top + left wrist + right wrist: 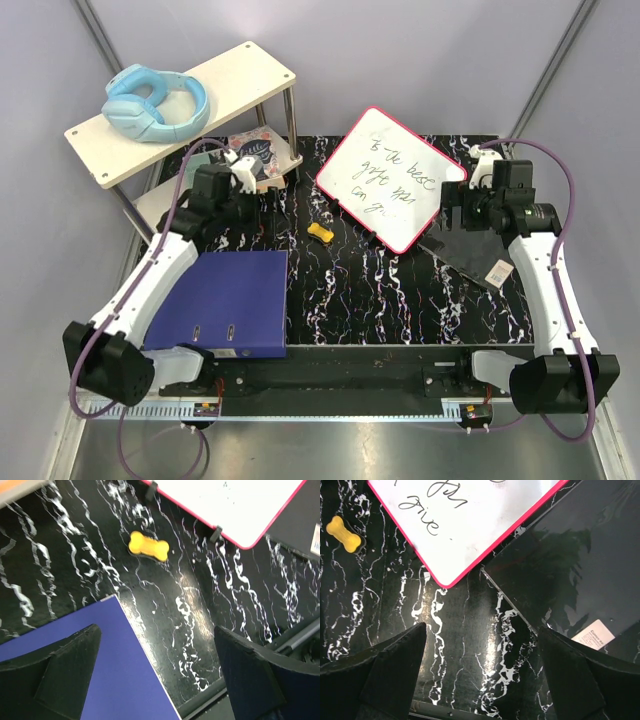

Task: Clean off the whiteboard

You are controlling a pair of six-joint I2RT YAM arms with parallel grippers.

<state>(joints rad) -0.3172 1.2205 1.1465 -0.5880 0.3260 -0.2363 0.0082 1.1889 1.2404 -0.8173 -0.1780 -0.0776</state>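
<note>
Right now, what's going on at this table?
Nothing is being held. The red-framed white whiteboard lies on the black marbled table, its dark handwriting not yet erased. The left gripper hovers open by the blue-purple binder; the right gripper hovers open near the board's corner and the dark grey panel. A yellow bone-shaped piece lies untouched beside the board.

High rear overview; two close downward wrist views, both with whiteboard and yellow piece.
</note>
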